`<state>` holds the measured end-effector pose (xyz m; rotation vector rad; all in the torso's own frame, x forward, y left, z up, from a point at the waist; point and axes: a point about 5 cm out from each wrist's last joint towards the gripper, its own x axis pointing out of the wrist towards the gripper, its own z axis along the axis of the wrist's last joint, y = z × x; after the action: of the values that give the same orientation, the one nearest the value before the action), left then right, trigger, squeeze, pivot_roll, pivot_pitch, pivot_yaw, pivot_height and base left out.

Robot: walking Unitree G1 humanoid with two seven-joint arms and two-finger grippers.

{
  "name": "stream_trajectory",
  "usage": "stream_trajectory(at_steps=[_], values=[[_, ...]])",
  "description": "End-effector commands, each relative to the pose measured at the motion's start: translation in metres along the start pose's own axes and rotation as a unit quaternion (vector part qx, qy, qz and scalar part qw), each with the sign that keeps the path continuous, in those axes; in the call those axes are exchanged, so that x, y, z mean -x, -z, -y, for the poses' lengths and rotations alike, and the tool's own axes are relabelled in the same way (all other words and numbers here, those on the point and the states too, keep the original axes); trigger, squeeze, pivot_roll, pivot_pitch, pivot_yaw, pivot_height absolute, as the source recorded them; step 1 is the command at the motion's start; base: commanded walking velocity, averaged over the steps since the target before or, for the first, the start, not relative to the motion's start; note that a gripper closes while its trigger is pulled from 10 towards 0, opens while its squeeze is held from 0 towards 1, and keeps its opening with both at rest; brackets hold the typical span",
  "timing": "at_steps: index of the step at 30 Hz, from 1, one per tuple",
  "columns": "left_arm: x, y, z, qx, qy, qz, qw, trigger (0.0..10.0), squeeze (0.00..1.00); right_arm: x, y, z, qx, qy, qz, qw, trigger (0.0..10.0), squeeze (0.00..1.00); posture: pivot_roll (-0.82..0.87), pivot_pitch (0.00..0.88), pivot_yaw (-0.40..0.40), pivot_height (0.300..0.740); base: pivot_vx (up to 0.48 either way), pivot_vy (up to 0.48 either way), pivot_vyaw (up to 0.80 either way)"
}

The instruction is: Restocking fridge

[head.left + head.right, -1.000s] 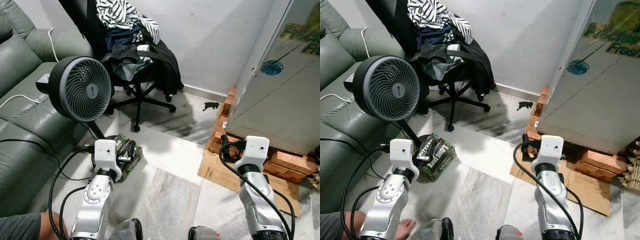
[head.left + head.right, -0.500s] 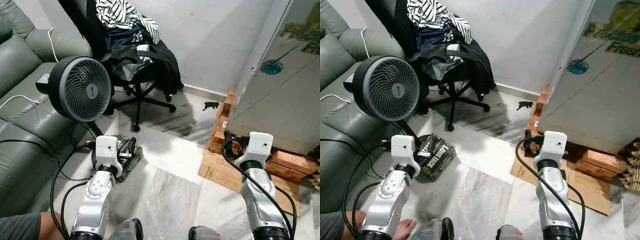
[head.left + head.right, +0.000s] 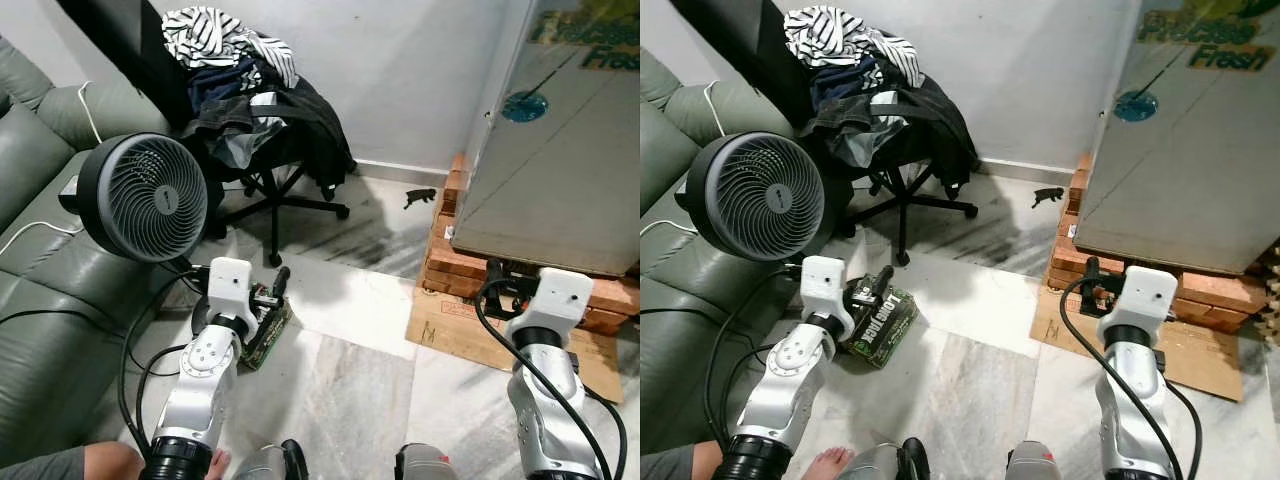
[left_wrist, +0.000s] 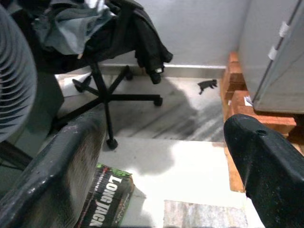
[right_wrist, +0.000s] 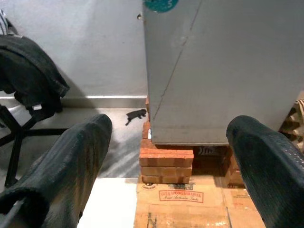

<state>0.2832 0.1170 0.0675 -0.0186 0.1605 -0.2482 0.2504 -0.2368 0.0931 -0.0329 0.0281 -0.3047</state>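
Here I am standing on the marble floor (image 3: 340, 400) with both arms raised ahead of me. My left pincer (image 4: 156, 156) is hovering above the green carton (image 3: 880, 325), which is lying flat on the floor just right of my left arm; its two black fingers (image 4: 57, 175) are standing wide apart with nothing between them. My right pincer (image 5: 166, 161) is pointing at the fridge (image 3: 560, 150), its fingers (image 5: 266, 161) likewise spread wide and holding nothing.

The fridge is standing at the far right, its grey door shut, raised on a stack of red bricks (image 3: 455, 265). A flattened sheet of cardboard (image 3: 1080, 325) is lying on the floor in front of the bricks, between my right arm and the fridge base.

At the left a round black fan (image 3: 140, 197) is standing upright, just beyond the carton, facing me. Behind the fan a grey-green sofa (image 3: 40, 290) is running along the left side, with a white cable trailing over its seat. Farther off, against the white wall, an office chair (image 3: 270, 200) is standing piled with dark clothes and a striped garment (image 3: 225, 35); its wheeled legs are spreading over the floor between the fan and the fridge. A small dark scrap (image 3: 420, 198) is lying on the floor near the wall. A person's bare foot (image 3: 830, 462) is showing at the near edge, beside my left arm.
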Motion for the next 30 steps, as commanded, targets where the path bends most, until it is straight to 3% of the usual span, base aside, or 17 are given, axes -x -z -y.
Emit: stream_trajectory(at_steps=[1, 8, 13, 18, 23, 30], values=[[0.001, 0.001, -0.004, -0.002, 0.0, -0.006, 1.0, 10.0, 0.0, 0.002, -0.003, -0.001, -0.004, -0.002, 0.001, 1.0, 10.0, 0.0, -0.26, 0.165, 0.202, 0.74, 0.0, 0.0, 0.0], [-0.003, -0.001, -0.008, -0.012, 0.008, -0.002, 1.0, 10.0, 0.0, 0.007, 0.002, -0.005, -0.007, -0.006, -0.013, 1.0, 10.0, 0.0, -0.22, 0.162, 0.193, 0.74, 0.0, 0.0, 0.0], [0.0, -0.012, -0.029, -0.032, -0.012, 0.007, 0.999, 10.0, 0.0, 0.005, 0.013, -0.037, -0.029, -0.04, -0.024, 0.998, 10.0, 0.0, -0.11, 0.129, 0.231, 0.74, 0.0, 0.0, 0.0], [0.0, -0.016, -0.038, -0.04, -0.028, 0.015, 0.999, 10.0, 0.0, -0.001, 0.011, -0.035, -0.049, -0.012, -0.02, 0.999, 10.0, 0.0, -0.08, 0.112, 0.196, 0.74, 0.0, 0.0, 0.0], [0.001, -0.021, -0.043, -0.029, -0.066, 0.03, 0.997, 10.0, 0.0, -0.005, 0.01, -0.035, -0.036, -0.037, -0.021, 0.998, 10.0, 0.0, -0.06, 0.097, 0.172, 0.74, 0.0, 0.0, 0.0], [0.019, -0.014, -0.041, -0.026, -0.071, 0.025, 0.997, 10.0, 0.0, -0.011, 0.008, -0.041, -0.023, -0.064, -0.015, 0.998, 10.0, 0.0, -0.01, 0.091, 0.1, 0.74, 0.0, 0.0, 0.0]])
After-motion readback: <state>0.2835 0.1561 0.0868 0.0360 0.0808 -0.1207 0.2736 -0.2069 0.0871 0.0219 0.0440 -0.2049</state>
